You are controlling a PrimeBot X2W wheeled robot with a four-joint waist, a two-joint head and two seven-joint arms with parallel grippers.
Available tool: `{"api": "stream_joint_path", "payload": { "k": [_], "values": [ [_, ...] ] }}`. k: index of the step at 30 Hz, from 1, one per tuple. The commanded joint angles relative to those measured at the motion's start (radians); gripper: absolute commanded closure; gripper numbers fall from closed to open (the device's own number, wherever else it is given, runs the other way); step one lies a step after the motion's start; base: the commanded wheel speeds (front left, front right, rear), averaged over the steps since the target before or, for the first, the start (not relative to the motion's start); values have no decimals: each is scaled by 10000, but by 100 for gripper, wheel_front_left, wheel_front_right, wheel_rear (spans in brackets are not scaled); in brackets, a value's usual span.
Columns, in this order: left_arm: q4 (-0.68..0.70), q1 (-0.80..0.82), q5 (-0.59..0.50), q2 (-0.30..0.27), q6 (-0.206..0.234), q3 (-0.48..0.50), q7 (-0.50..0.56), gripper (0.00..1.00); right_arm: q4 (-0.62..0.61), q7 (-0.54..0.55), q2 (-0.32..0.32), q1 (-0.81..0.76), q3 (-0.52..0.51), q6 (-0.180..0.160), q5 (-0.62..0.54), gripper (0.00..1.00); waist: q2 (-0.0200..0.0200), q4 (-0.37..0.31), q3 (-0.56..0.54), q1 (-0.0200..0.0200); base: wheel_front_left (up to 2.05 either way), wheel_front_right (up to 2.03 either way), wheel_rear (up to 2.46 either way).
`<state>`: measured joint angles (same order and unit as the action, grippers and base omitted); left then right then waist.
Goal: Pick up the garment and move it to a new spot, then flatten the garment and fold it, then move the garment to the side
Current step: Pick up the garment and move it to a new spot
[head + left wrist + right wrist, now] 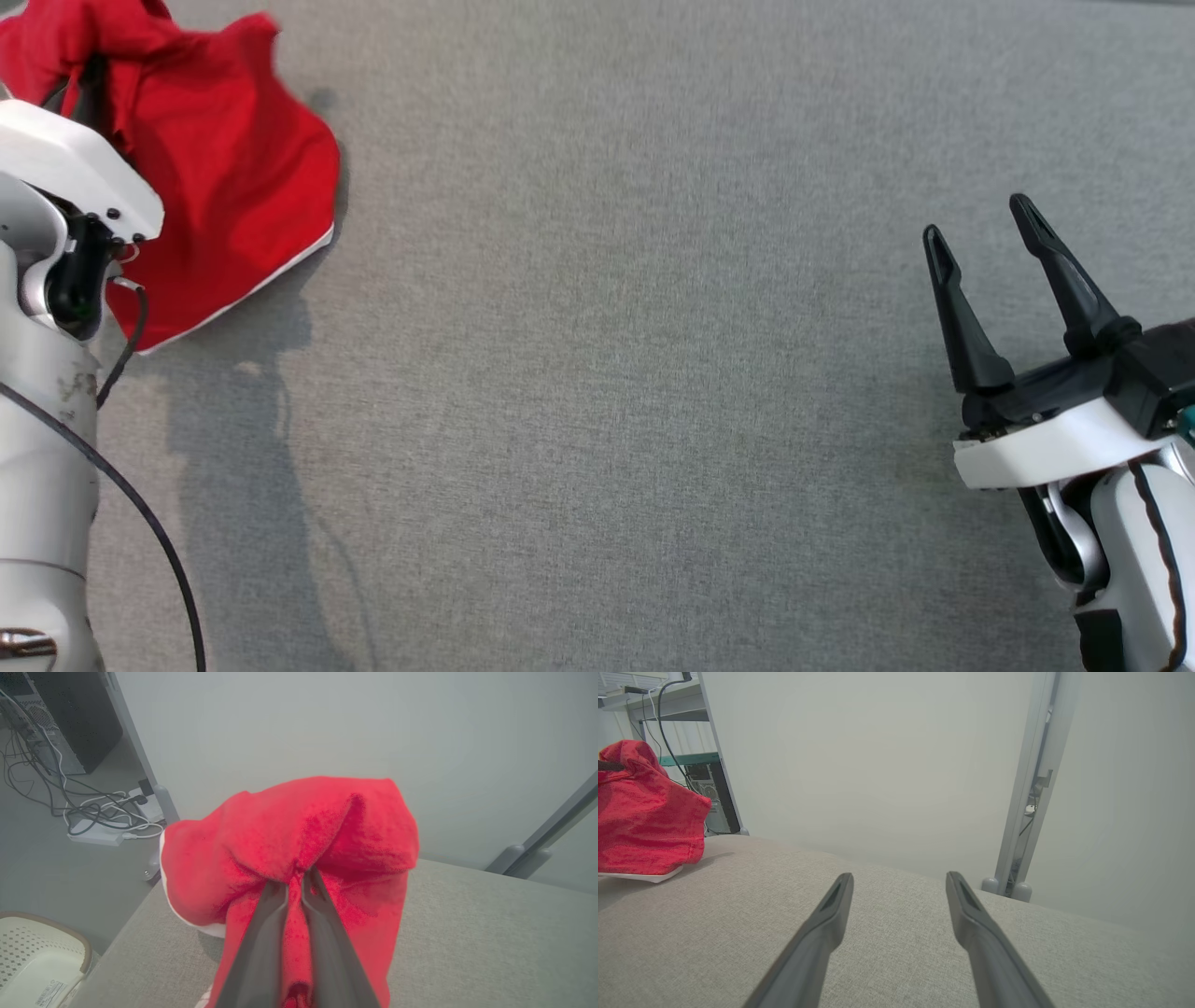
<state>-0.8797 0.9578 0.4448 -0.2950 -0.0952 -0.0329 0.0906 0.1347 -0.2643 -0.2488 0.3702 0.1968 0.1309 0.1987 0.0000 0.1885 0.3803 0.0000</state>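
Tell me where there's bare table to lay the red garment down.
The grey table is bare across its middle, from the edge of the red garment over to the open right tool. The far-left corner is crowded: the left tool pinches the bunched cloth there.

Grey table (607,373), cables (93,812), pale basket (28,961)

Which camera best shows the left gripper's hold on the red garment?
The left wrist view: the left gripper is shut on a fold of the red garment. In the head view the arm hides most of that; the right wrist view catches the garment's side.
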Motion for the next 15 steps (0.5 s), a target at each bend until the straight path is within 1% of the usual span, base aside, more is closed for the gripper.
{"api": "stream_joint_path", "payload": {
  "k": [1, 6, 9, 11, 15],
  "values": [
    [143, -171, 117, 62, -53, 1, -233, 100, 13, 0, 5, -148, -84, -3, -39, 0, 0, 19, -546, 0, 0, 0, 0],
    [1160, -538, 198, 371, -207, -167, -1368, 100, 2, -1, 101, -510, -421, -3, -100, 0, 0, -34, -1187, 0, 0, 0, 0],
    [1978, -855, 378, 635, -263, -301, -1742, 100, -8, 0, 153, -682, -518, -3, -120, 0, 0, -120, -1457, 0, 0, 0, 0],
    [2578, -1094, 509, 774, -295, -440, -1851, 100, -9, 0, 221, -761, -563, -3, -128, 0, 0, -225, -1610, 0, 0, 0, 0],
    [3866, -1680, 747, 1112, -340, -830, -1730, 100, -55, 0, 355, -895, -692, -3, -208, 0, 0, -550, -1836, 0, 0, 0, 0]
  ]
}}
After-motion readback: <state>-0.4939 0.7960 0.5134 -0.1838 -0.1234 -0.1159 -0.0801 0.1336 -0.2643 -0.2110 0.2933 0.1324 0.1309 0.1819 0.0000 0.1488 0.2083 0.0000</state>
